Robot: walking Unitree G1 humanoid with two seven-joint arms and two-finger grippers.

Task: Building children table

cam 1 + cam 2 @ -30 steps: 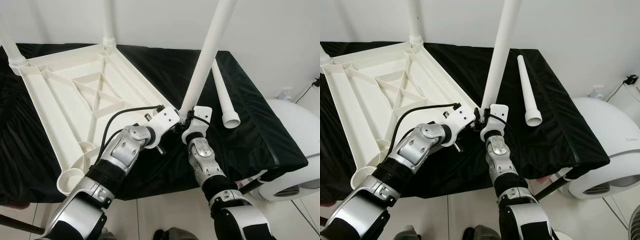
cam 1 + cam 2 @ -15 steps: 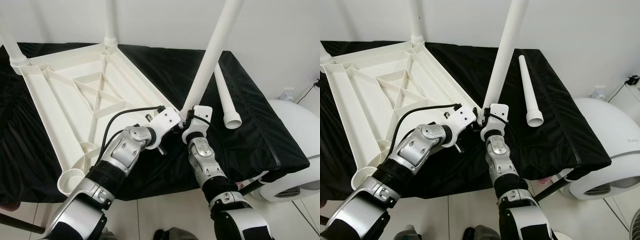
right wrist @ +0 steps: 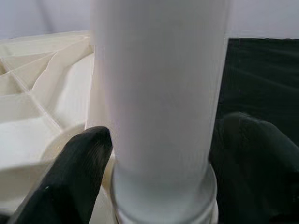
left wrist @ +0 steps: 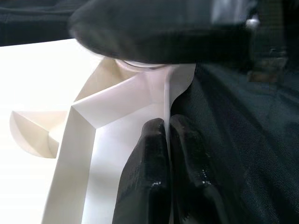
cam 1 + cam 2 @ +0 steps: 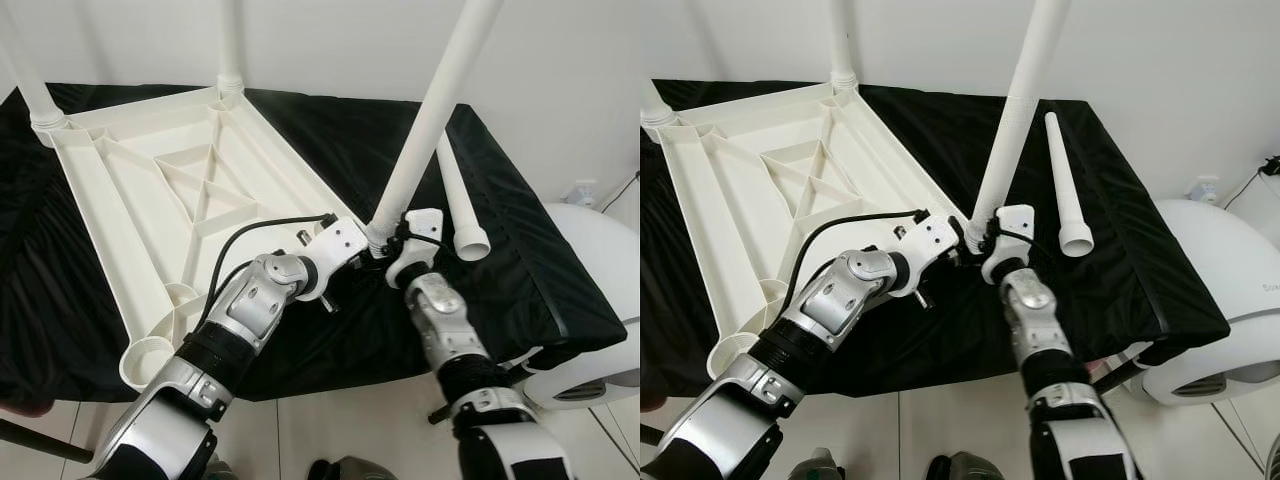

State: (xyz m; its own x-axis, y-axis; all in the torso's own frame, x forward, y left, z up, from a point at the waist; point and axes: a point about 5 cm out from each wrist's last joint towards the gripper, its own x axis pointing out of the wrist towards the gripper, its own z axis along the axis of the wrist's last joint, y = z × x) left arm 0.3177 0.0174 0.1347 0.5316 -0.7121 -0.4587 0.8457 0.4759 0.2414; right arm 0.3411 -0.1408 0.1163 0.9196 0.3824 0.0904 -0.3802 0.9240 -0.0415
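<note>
Right gripper (image 3: 154,186): clamped around base of slanted white leg (image 5: 430,110), black fingers (image 3: 70,172) on either side of tube just above its collar, at near right corner of upturned tabletop (image 5: 150,200). Leg tilted, leaning up and to the right, foot meeting corner socket at tabletop edge; whether fully seated, cannot tell.

Left gripper (image 4: 166,154): fingers pressed together on thin white rim (image 4: 166,100) of tabletop, right beside that same corner socket, pinching the wall between them. Left arm reaching across from near left, black cable looping over forearm.

Tabletop: white ribbed plastic, underside up, lying on black-draped bench (image 5: 520,250), angled so one long side runs toward near left. Two more legs (image 5: 230,40) standing upright in far corner sockets, second one (image 5: 30,80) at far left. Near left corner socket (image 5: 145,360) open, round, hanging at bench edge.

Loose leg (image 5: 1065,180): lying flat on black cloth to the right of the held one, apart from it, flared end toward near side.

White rounded appliance (image 5: 600,300) beyond right end of bench, on tiled floor (image 5: 330,430).
</note>
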